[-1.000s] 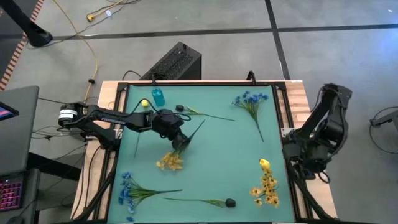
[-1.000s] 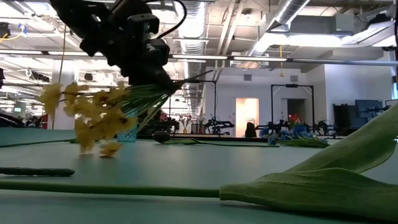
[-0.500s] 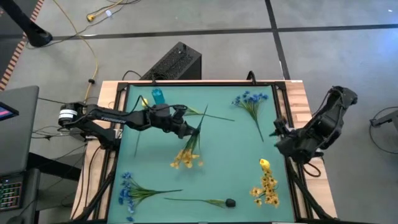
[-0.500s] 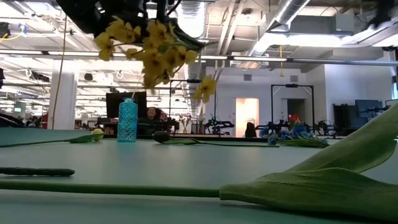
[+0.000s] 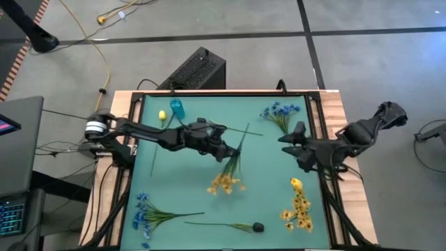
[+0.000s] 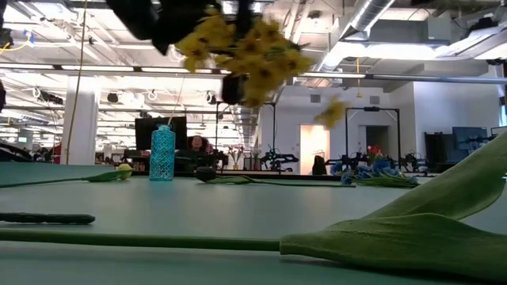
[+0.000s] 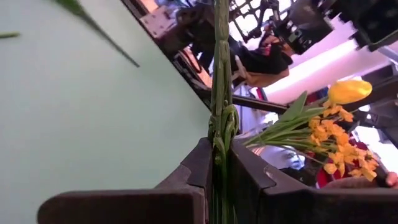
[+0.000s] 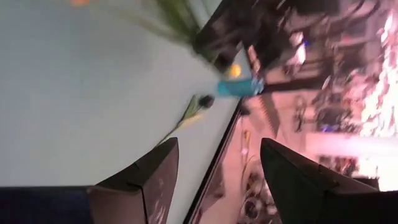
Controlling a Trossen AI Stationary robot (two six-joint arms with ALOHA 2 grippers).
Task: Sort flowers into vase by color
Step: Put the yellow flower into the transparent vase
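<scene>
High view: left gripper (image 5: 224, 146), shut on the stem of a yellow blossom sprig (image 5: 226, 183), held it above the desk (image 5: 265, 195) centre, presumably for carrying to the blue vase (image 5: 177, 109) near the far left corner; the stem's long axis ran front to back, blossoms toward the front edge. Right gripper (image 5: 287, 143) reached in from the right edge, open and empty. Low view: sprig (image 6: 245, 51) hung well clear of the desk. Left wrist view: fingers (image 7: 193, 171) pinched the green stem (image 7: 219, 93). Right wrist view: jaws stood apart, nothing between them.

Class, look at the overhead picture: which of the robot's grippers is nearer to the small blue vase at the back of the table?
Left. The left gripper, holding a yellow sprig, is mid-table near the blue vase; the right gripper is farther off.
</scene>
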